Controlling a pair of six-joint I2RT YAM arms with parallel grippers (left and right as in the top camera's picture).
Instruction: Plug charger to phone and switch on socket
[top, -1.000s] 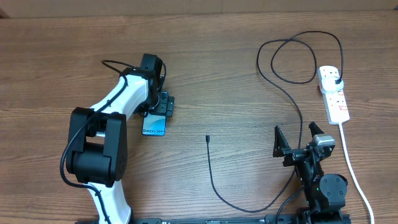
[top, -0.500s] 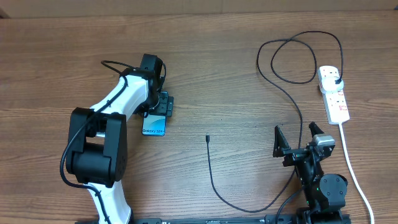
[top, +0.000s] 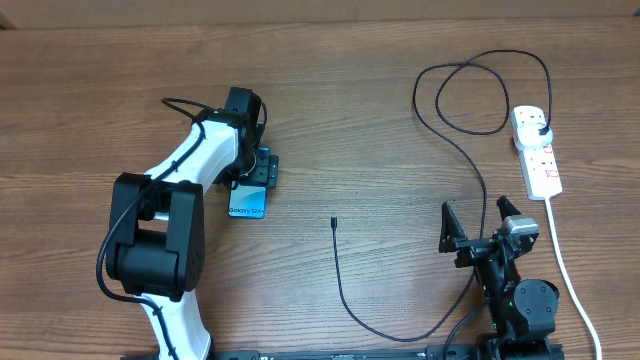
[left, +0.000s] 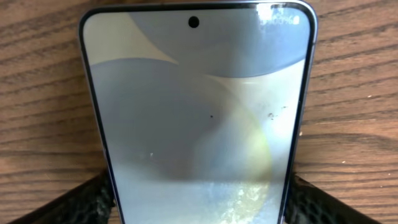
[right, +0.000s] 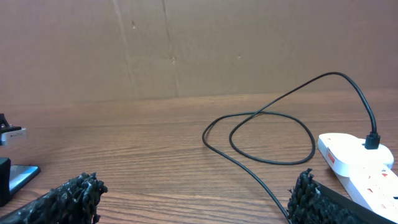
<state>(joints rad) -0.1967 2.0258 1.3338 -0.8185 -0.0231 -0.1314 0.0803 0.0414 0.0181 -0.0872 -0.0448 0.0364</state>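
"So, what have your left fingers got?"

"The phone (left: 199, 112). My left gripper (left: 199, 200) is clamped across the middle of it, with its pads (left: 81, 200) on the two long edges. The phone lies flat on the table (left: 354, 93), screen up, and its long axis runs straight out from between those fingers."

"And the right ones?"

"My right gripper (top: 476, 215) is spread wide with nothing in it, parked close in front of its own base."

"Where's the piece the next move turns on?"

"The cable (top: 345, 285) ends in a small connector tip (top: 333, 221), lying loose on the bare wood between my two hands. It's off to the right of the left fingers, near the phone but not touching it, and well apart from the right fingers, on their left. The left hand is nearer but busy, so I judge the free right one should fetch it. That last stretch of cable lies roughly parallel to the phone, with the tip pointing away from me."

"Any room to work?"

"Plenty round the tip. From there the cable sweeps back under my right arm, then loops ahead of the right fingers to the black plug (right: 372, 142). That sits in the power strip (right: 354, 163), ahead and to their right. Its white cord (top: 565, 270) trails back beside that arm. I can't see the phone's port, and I can't tell how the switches are set."
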